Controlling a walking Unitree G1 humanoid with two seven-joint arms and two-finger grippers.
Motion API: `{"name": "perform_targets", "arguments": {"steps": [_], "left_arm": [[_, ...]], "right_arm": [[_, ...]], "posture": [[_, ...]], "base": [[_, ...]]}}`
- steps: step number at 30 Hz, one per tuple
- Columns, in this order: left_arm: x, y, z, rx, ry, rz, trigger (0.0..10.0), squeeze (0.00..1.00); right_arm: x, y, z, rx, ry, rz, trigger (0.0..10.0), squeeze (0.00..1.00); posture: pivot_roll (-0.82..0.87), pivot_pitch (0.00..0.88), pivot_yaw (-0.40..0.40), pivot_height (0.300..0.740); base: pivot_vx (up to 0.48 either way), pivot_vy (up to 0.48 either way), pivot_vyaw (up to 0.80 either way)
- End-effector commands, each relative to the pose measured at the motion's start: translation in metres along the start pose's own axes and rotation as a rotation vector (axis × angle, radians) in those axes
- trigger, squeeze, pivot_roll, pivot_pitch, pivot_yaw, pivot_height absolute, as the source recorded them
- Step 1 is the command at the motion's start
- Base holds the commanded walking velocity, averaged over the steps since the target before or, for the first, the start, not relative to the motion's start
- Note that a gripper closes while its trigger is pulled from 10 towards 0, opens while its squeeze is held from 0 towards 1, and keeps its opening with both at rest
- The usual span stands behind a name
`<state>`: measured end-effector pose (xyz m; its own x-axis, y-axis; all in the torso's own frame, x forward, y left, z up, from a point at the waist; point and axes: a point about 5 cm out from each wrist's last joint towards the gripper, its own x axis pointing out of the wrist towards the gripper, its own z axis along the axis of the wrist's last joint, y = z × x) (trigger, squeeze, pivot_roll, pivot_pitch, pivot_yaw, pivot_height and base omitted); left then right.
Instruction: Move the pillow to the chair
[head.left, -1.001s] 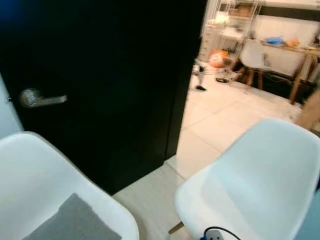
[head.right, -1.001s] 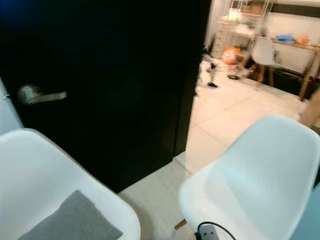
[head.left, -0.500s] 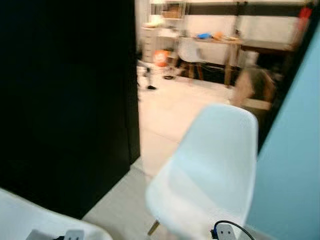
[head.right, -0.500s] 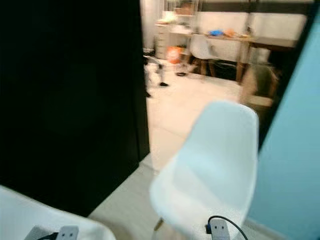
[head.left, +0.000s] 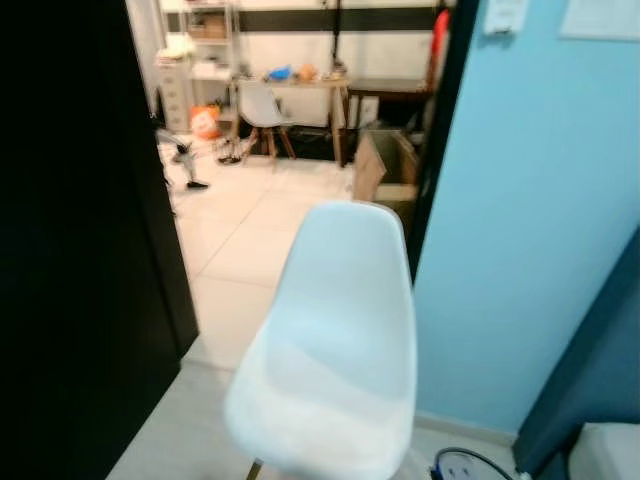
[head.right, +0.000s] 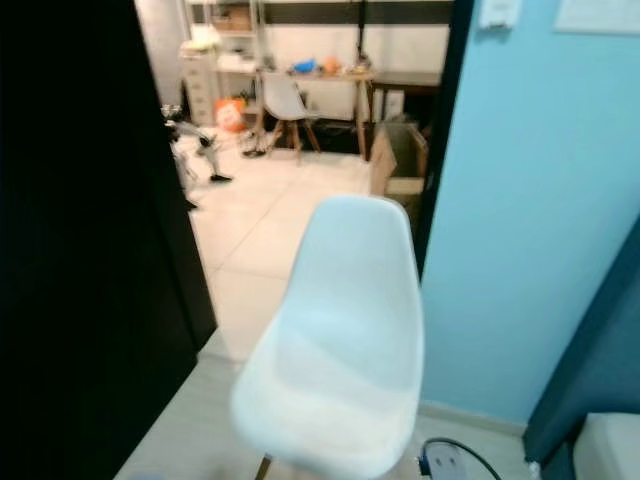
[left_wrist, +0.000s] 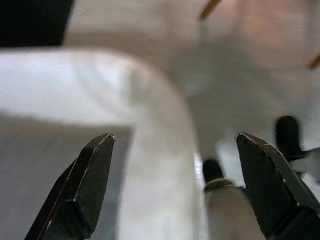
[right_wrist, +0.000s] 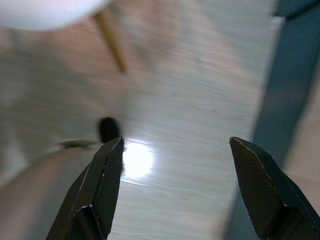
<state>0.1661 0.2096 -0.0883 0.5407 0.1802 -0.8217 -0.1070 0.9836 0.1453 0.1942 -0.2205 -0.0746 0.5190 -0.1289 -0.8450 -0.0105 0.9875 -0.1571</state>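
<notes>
A white shell chair (head.left: 330, 350) stands in the middle of the eye views, its seat bare. In the left wrist view my left gripper (left_wrist: 175, 136) is open above the rounded rim of another white chair (left_wrist: 150, 125), with a grey pad (left_wrist: 40, 170) lying in that seat. My right gripper (right_wrist: 176, 142) is open over pale floor, near a wooden chair leg (right_wrist: 110, 42). Nothing is between either pair of fingers.
A black door (head.left: 70, 250) fills the left side and a light blue wall (head.left: 530, 200) the right. Between them a doorway opens onto a tiled room with a desk (head.left: 300, 85), a chair (head.left: 262, 105) and a cardboard box (head.left: 385, 165). A cable with a grey part is on my right arm.
The camera has swung to the right. The chair with the grey pad and the door handle have left the eye views, and the bare white chair now stands in the centre.
</notes>
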Motion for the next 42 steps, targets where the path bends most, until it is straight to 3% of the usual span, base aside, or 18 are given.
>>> {"name": "perform_targets", "arguments": {"steps": [1,8,14,22,26,34,42], "left_arm": [[0.0,-0.001,0.0,-0.011,-0.001,0.0,10.0,0.0],[-0.001,-0.007,-0.007,-0.014,0.013,-0.007,10.0,0.0],[-0.003,-0.01,-0.014,-0.045,0.025,0.006,10.0,0.0],[-0.005,-0.003,-0.021,-0.054,0.038,0.025,10.0,0.0],[-0.005,0.001,-0.024,-0.072,0.051,0.032,10.0,0.0],[-0.003,-0.006,-0.016,-0.018,0.037,-0.012,10.0,0.0],[-0.002,-0.007,-0.009,0.01,0.018,-0.027,10.0,0.0]], "right_arm": [[0.0,0.004,-0.007,-0.045,0.021,0.022,10.0,0.0],[0.001,0.007,0.002,-0.072,0.004,0.024,10.0,0.0],[0.001,0.015,0.017,-0.166,-0.04,0.059,10.0,0.0],[0.002,0.019,0.017,-0.176,-0.031,0.072,10.0,0.0],[0.001,0.029,0.009,-0.257,-0.012,0.104,10.0,0.0],[0.0,0.019,-0.002,-0.171,0.013,0.071,10.0,0.0],[0.0,0.023,-0.006,-0.146,0.023,0.078,10.0,0.0]], "posture": [[-0.07,0.0,-0.039,0.74],[-0.07,0.0,-0.045,0.74],[-0.05,0.0,-0.073,0.74],[-0.02,0.0,-0.088,0.74],[-0.03,0.0,-0.077,0.74],[-0.05,0.0,-0.045,0.74],[-0.06,0.0,-0.024,0.74]], "base": [[0.0,0.0,-0.78],[0.0,0.0,-0.78],[0.0,0.0,-0.78],[0.0,0.0,-0.78],[0.0,0.0,-0.78],[0.0,0.0,-0.78],[0.0,0.0,-0.78]]}}
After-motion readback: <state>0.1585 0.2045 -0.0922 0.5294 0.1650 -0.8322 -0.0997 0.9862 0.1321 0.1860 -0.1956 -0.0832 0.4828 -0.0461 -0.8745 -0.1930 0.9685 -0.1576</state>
